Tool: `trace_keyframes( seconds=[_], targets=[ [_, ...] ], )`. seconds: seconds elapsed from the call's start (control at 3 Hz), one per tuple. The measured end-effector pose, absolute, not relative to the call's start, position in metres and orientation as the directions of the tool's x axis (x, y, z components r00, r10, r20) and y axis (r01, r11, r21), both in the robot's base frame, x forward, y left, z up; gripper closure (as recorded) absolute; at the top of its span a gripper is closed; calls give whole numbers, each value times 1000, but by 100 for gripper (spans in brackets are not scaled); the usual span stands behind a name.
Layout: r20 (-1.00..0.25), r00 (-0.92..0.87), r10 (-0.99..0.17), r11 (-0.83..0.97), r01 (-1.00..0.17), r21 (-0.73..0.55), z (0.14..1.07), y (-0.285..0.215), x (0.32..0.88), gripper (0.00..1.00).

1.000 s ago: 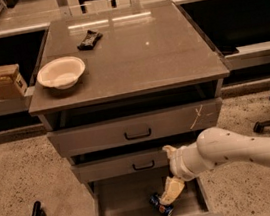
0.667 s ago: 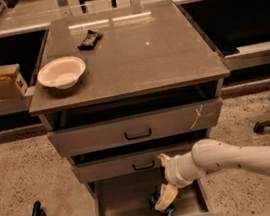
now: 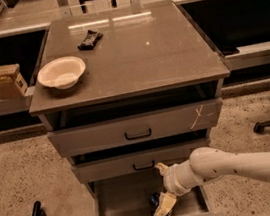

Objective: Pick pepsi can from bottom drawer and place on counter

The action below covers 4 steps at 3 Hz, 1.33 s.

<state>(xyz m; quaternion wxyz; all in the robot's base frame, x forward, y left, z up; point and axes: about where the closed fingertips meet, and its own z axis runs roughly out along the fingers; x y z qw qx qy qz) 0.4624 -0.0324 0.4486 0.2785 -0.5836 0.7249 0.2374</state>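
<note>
Where the bottom drawer [image 3: 114,206] stood pulled out at the foot of the cabinet, we noted the pepsi can [image 3: 155,203] in its right-hand half, toward the front wall. The gripper [image 3: 164,206] was still coming down over the drawer, above the can. Its cream-coloured end covered the can's middle, so both its ends showed.

Those parts were small and dark blue, nearly black in the drawer's shadow (we could make out no logo marks). We could not tell whether the can stood upright or lay on its side.

The gripper was open, not closed on the can. The two overlapped in view.

The white arm [image 3: 244,164] came in from the lower right and crossed the right end of the middle drawer [image 3: 128,162]. That drawer and the top drawer [image 3: 128,130] each had a black handle.

The counter [image 3: 143,58] above held a white bowl [image 3: 61,72] near its left edge and a black wrapper [image 3: 89,39] toward the back. Both were well apart from the gripper. A cardboard box [image 3: 5,82] sat on the ledge left of the cabinet.
</note>
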Motion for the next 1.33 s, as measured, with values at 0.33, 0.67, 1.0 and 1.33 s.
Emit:
trace_keyframes(
  seconds=[0.33,0.67,1.0,1.33],
  targets=[
    [-699,-188,-690,211,-976,54,416,-27,475,0],
    [-725,-269,-633,256,-958,132,335,-22,501,0],
    [-728,-312,-610,271,-946,178,289,-19,507,0],
    [-699,-358,-619,322,-928,190,234,-26,511,0]
  ],
)
